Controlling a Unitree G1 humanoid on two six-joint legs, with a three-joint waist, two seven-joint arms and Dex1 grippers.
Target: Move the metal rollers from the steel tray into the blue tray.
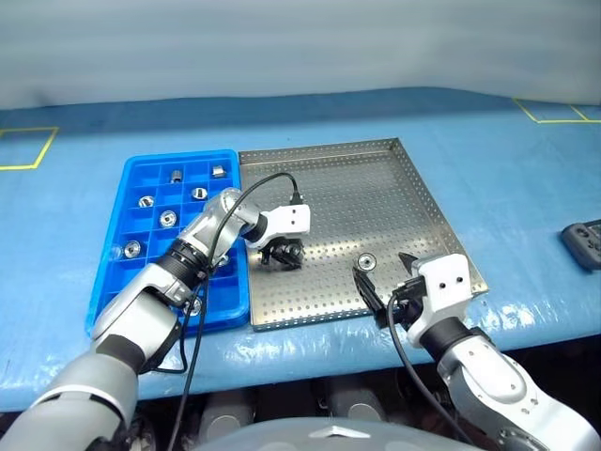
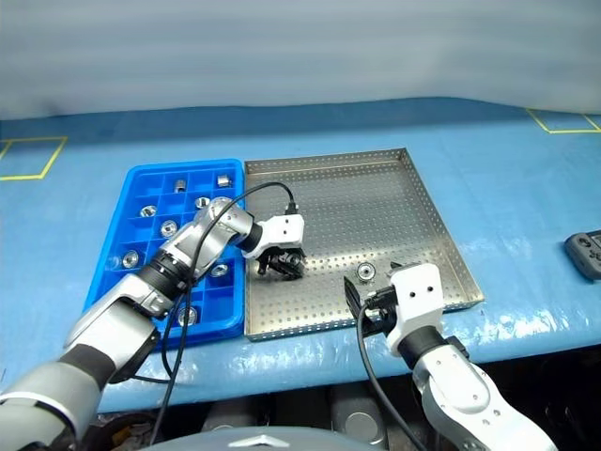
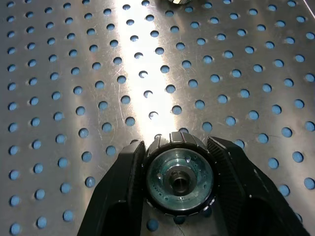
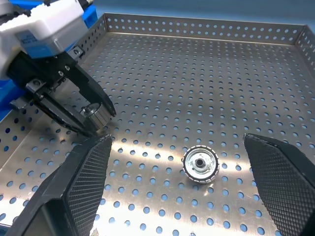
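On the steel tray [image 1: 376,188], my left gripper [image 1: 284,256] is shut on a metal roller [image 3: 180,179]. It holds the roller low over the perforated floor near the tray's left side, one black finger [image 3: 123,187] on each side. A second roller [image 1: 366,262] lies loose on the tray floor toward the front. My right gripper [image 1: 383,272] stands open just in front of that roller at the tray's front rim, with nothing between its fingers [image 4: 83,187]. The blue tray [image 1: 131,178] sits against the steel tray's left side, with several rollers [image 1: 168,218] in its compartments.
A black handheld device [image 1: 584,242] lies at the far right of the blue table cover. Yellow tape marks [image 1: 28,150] show at the back left and back right. The left arm's black cable [image 1: 272,178] loops over the edge between the two trays.
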